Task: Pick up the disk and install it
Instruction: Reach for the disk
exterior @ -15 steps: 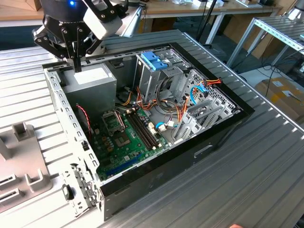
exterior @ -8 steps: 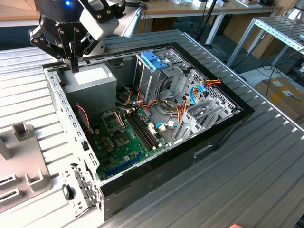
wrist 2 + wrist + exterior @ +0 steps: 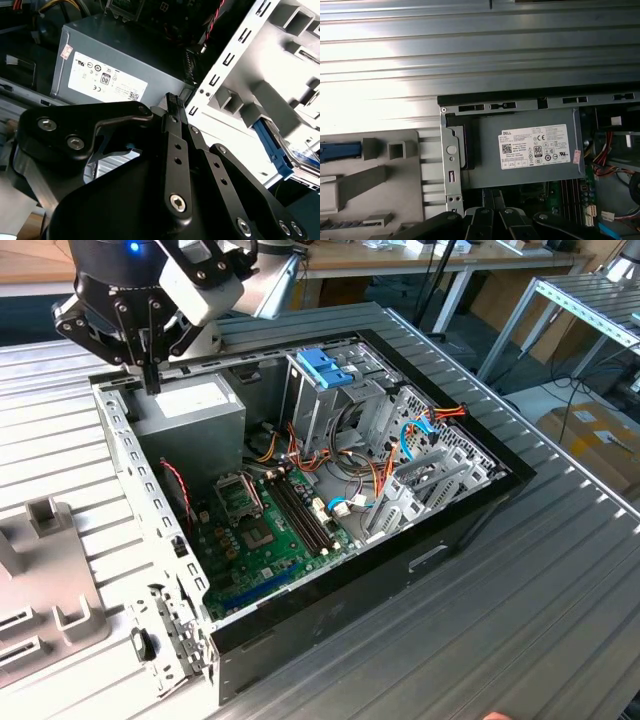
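Observation:
My gripper (image 3: 151, 380) hangs over the back corner of the open computer case (image 3: 120, 455), on the exterior view's left, just above the edge of the grey power supply (image 3: 190, 408). Its black fingers are shut with nothing between them, and they meet at the tip in the second wrist view (image 3: 172, 99). The disk (image 3: 340, 151) lies in a grey fixture (image 3: 375, 180) outside the case. Its blue edge and part of its silver body show, and that blue edge (image 3: 272, 145) also appears in the second wrist view. The gripper is well apart from it.
A metal drive cage with a blue plastic top (image 3: 325, 368) stands inside the case, with a green motherboard (image 3: 265, 540) and orange, red and blue cables (image 3: 420, 430) around it. The ribbed metal table (image 3: 520, 610) surrounds the case. The grey fixture (image 3: 50, 590) sits at the exterior view's left.

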### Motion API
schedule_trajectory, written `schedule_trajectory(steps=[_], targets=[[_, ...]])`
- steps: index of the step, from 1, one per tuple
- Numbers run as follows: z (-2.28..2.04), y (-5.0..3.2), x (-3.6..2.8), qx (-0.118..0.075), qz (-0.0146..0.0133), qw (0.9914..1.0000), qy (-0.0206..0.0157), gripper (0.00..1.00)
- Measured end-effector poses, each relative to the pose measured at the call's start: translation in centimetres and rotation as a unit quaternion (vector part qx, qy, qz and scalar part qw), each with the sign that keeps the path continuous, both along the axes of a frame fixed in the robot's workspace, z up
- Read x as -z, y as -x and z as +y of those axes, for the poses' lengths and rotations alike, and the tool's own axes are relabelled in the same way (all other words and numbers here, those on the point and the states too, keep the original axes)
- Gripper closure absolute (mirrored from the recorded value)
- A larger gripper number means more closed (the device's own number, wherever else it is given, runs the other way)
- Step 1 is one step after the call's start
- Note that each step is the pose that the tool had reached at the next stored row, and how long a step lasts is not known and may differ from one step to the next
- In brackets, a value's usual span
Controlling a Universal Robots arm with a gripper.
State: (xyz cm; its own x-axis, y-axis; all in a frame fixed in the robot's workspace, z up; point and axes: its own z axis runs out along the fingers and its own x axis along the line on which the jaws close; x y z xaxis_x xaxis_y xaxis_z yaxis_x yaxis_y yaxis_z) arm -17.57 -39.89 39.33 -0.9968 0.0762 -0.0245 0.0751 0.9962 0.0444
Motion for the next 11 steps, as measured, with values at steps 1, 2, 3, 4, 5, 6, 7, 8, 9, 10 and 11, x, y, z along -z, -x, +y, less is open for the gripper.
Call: schedule_trajectory(steps=[1,2,3,4,5,6,7,8,9,10,11], targets=[[0.00,0.14,0.00,0.000,0.0000,1.00000,0.0000,0.89],[0.00,0.33,0.00,0.000,0.0000,1.00000,0.0000,0.89],[0.00,0.46,0.00,0.000,0.0000,1.00000,0.0000,0.89],[0.00,0.60,0.00,0.000,0.0000,1.00000,0.0000,0.89],[0.00,0.70,0.00,0.000,0.0000,1.00000,0.0000,0.89],[0.00,0.81,0.00,0.000,0.0000,1.00000,0.0000,0.89],[0.00,0.91,0.00,0.000,0.0000,1.00000,0.0000,0.89],[0.00,1.06,0.00,0.000,0.0000,1.00000,0.0000,0.89],[0.00,1.23,0.00,0.000,0.0000,1.00000,0.0000,0.89],[0.00,1.31,0.00,0.000,0.0000,1.00000,0.0000,0.89],[0.00,1.40,0.01,0.000,0.0000,1.00000,0.0000,0.89]])
